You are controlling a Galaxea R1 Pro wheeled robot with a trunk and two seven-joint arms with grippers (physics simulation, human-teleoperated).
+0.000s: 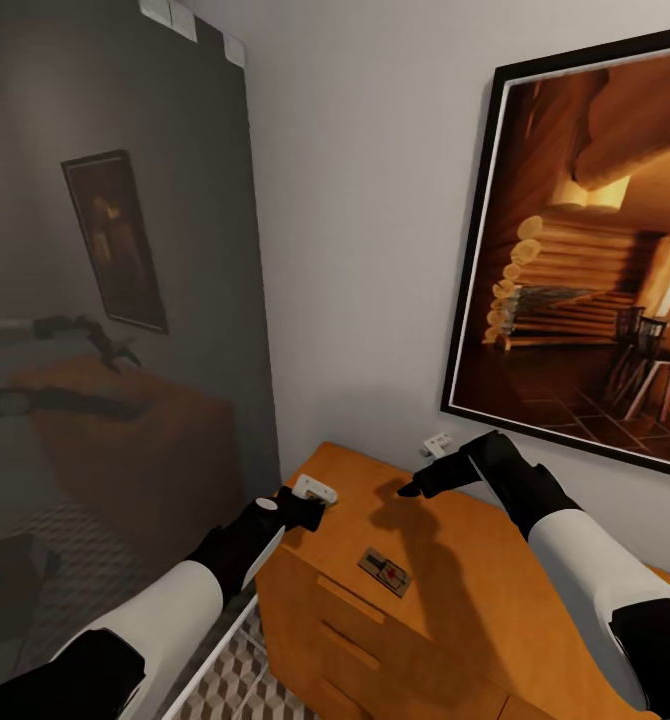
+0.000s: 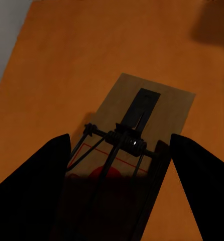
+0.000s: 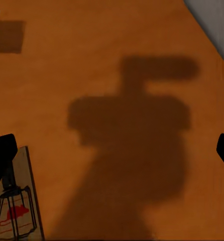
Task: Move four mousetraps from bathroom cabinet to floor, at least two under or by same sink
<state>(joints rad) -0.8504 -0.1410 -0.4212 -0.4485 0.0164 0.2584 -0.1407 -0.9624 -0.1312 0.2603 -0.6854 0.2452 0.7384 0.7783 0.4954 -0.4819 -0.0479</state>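
Dim warm light, soft arm shadow on cabinet (image 1: 455, 600), slight blur

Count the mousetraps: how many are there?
2. One mousetrap lies on the cabinet top; another sits between the fingers of the left gripper at the cabinet's corner. More may be hidden.

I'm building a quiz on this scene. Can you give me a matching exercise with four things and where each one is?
Things:
1. mousetrap
2. left gripper
3. framed picture
4. right gripper

Places:
A. hanging on the white wall behind the cabinet
B. lying flat on the cabinet's top
C. at the cabinet's left corner
D. above the cabinet's top, near the wall

Pairs: 1-B, 2-C, 3-A, 4-D
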